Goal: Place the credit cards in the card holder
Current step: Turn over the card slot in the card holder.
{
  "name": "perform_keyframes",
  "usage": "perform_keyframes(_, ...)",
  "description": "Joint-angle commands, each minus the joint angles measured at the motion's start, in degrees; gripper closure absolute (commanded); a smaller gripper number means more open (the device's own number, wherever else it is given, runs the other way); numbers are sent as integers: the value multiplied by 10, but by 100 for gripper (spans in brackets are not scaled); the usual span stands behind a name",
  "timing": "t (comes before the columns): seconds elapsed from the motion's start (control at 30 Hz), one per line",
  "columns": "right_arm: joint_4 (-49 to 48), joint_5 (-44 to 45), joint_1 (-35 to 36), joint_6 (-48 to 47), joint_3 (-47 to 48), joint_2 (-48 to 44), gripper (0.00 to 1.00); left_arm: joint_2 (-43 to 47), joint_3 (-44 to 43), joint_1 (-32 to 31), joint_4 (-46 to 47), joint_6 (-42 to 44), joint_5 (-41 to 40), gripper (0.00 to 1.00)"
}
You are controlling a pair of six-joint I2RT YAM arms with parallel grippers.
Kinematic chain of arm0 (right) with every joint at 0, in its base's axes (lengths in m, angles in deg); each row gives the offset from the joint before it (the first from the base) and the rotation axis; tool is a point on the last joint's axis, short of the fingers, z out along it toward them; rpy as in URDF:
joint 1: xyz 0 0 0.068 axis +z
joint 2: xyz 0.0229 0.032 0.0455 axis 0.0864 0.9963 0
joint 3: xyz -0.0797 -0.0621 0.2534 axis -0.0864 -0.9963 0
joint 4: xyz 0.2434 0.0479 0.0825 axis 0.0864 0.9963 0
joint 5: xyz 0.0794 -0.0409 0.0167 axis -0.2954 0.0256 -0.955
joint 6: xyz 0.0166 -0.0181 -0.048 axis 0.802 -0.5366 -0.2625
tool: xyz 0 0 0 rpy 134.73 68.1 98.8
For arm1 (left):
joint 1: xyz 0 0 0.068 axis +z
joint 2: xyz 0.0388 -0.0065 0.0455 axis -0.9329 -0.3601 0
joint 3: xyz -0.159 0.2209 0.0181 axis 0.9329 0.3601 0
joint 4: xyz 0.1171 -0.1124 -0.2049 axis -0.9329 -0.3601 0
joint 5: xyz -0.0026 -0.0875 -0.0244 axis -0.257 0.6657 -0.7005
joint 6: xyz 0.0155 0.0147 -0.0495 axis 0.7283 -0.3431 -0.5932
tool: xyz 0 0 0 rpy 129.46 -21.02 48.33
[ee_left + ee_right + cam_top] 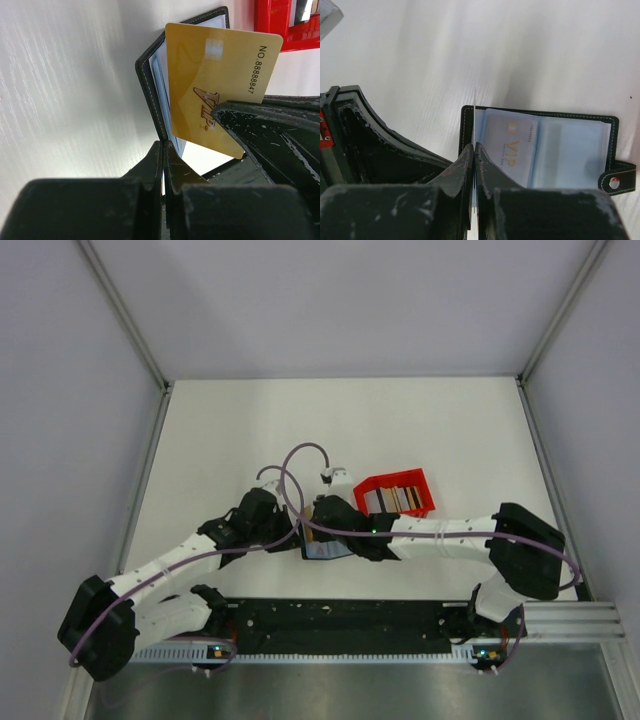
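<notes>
Right pincer (474, 150) is clamped on a gold card (210, 75), edge-on above the card holder (613, 140) lying open on the desk (545, 60); left pincer (163, 155) pinches the holder's edge; a tilted card could miss its sleeve (570, 150), or drag the holder loose.

One card holder (570, 150): one gold card (215, 85) at its edge, one pale card (507, 150) inside, one red tray (395, 477) beside it, its cards (395, 500) too small to count; a left arm (170, 575) and a right arm (445, 535) above it.
</notes>
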Motion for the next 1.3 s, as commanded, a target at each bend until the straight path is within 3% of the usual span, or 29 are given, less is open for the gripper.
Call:
perform_keyframes(0.0,24,23,8,-22,38,6,100,11,-2,-2,31,1,4,100)
perform_keyframes(0.7,95,80,11,-38,42,-15,100,9,-4,-2,21,5,-7,100)
perform_keyframes(1.0,113,46,-13,-52,32,-55,100,-17,3,-3,-6,10,-48,100)
perform_keyframes(1.27,75,-58,-55,-50,-20,-77,100,-43,19,-2,14,10,-58,100)
